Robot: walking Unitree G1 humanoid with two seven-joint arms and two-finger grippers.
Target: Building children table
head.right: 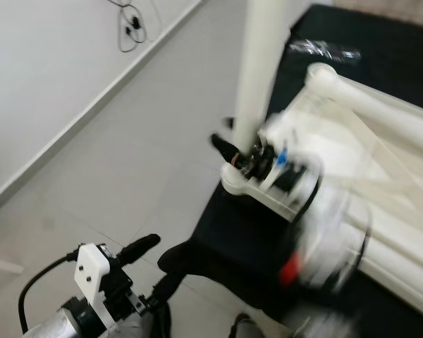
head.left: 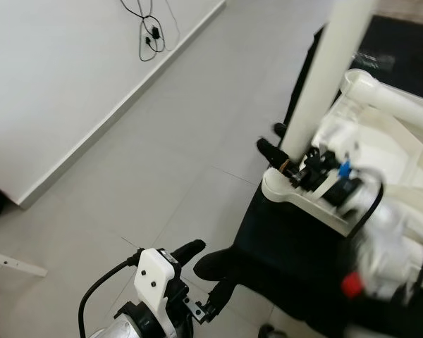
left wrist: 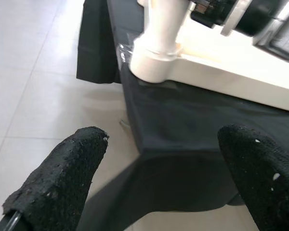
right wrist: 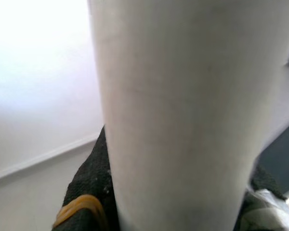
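The white table leg (head.left: pixel 323 84) stands upright in the corner socket (head.left: pixel 282 184) of the upturned tabletop (head.left: pixel 388 169), which lies on a black cloth (head.left: pixel 282 246) spread over a table (head.left: pixel 162 141). My right fingers (head.left: pixel 273 151) are closed around the leg just above the socket; the right wrist view has the pale tube pressed between the dark pads (right wrist: pixel 89 187), so I judge the hold firm. A second leg (head.left: pixel 395 98) lies across the underside of the top, further off.

The risk I see is at the joint. If I turn or push while the leg sits a little off its axis, it may bind or cross in the socket — and forcing it could mar the plastic or leave the leg crooked. My right arm is blurred in both eye views, so it is in motion, and I cannot tell how well the leg is seated.

The top itself is light and rests on loose cloth. Nothing braces it, so my effort on the leg could drag or tip the whole piece instead of seating the joint.

My left fingers (left wrist: pixel 159 183) are spread wide and hold nothing, low over the cloth's edge, near that corner but apart from it. If they drift in, they could catch the cloth fold — or knock the corner and shift the socket under the leg.
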